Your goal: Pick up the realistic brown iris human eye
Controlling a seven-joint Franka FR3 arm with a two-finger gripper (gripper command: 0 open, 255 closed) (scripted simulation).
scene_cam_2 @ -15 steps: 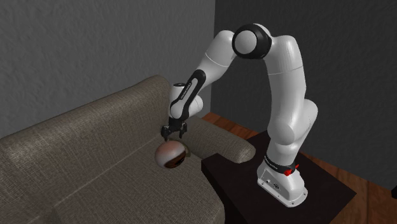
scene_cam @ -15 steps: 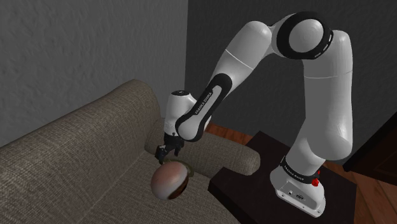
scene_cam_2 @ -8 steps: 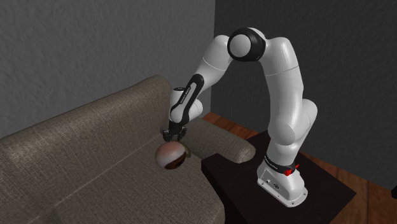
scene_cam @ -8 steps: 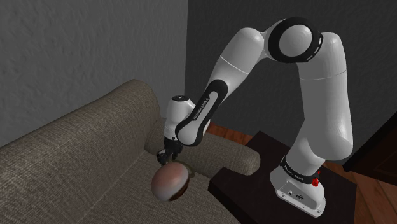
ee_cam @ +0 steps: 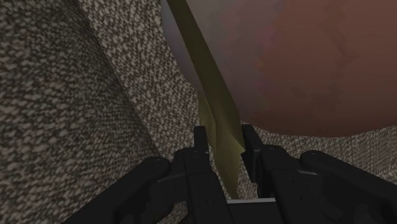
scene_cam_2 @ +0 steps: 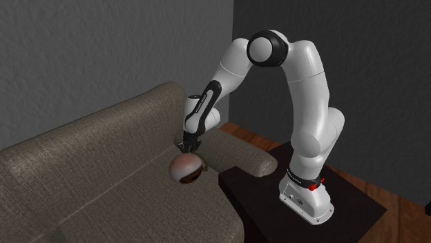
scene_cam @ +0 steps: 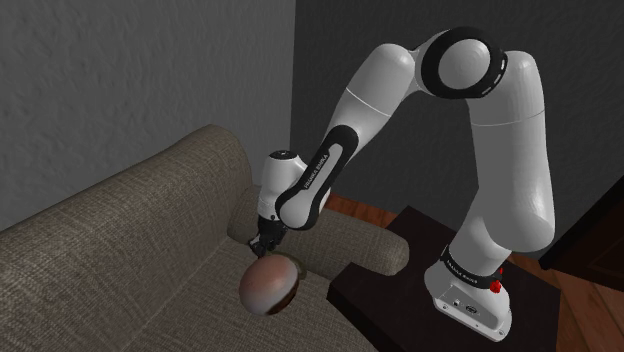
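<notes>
The eye [scene_cam: 269, 284] is a large pinkish-brown ball lying on the sofa seat, close to the armrest; it also shows as the eye [scene_cam_2: 186, 168] in the second exterior view. A thin yellow-green flap [ee_cam: 213, 89] sticks out from the eye [ee_cam: 305, 63] toward the hand. My gripper [ee_cam: 224, 137] is shut on this flap, one black finger pressed on each side. From outside, the gripper [scene_cam: 262, 248] points down just behind the ball, at its far side.
The grey-brown woven sofa [scene_cam: 120, 250] has a high backrest and a rounded armrest [scene_cam: 360, 245] right beside the eye. The arm's dark stand [scene_cam: 400, 290] sits against the armrest. Grey walls rise behind, and wooden floor [scene_cam_2: 252, 134] shows past the sofa.
The fingers stood apart a second ago and have closed onto the eye's yellow-green flap. The hand came down a little toward the ball; the eye has stayed in place.
</notes>
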